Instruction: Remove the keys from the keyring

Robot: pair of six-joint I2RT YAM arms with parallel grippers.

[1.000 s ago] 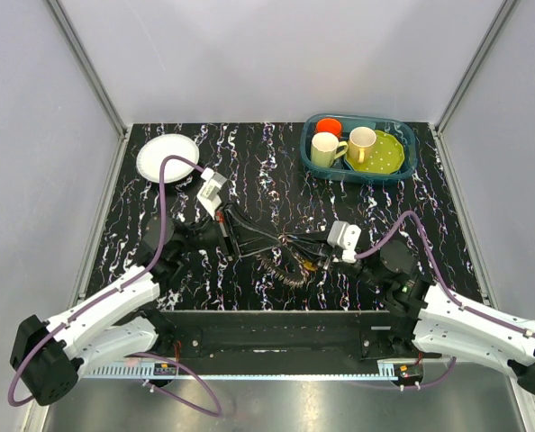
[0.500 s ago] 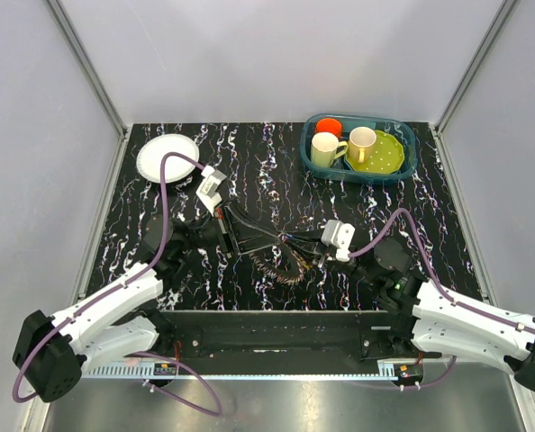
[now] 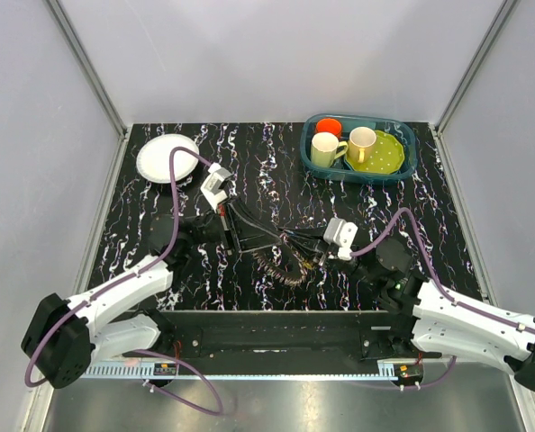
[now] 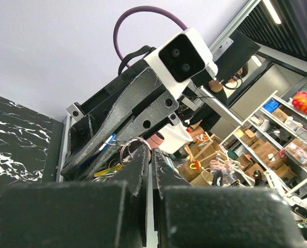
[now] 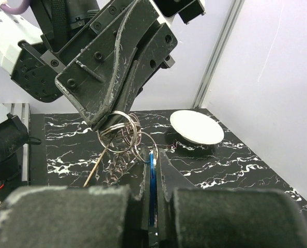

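The left gripper (image 4: 149,155), reached rightward over mid-table, is pinched on the thin wire keyring (image 5: 123,132) with grey-silver metal keys (image 3: 281,267) dangling, a blue-headed key (image 5: 151,170) is clamped by the right gripper (image 5: 152,155) opposite, and two pale mugs (image 3: 325,148) are held in the teal plastic basin (image 3: 410,162).
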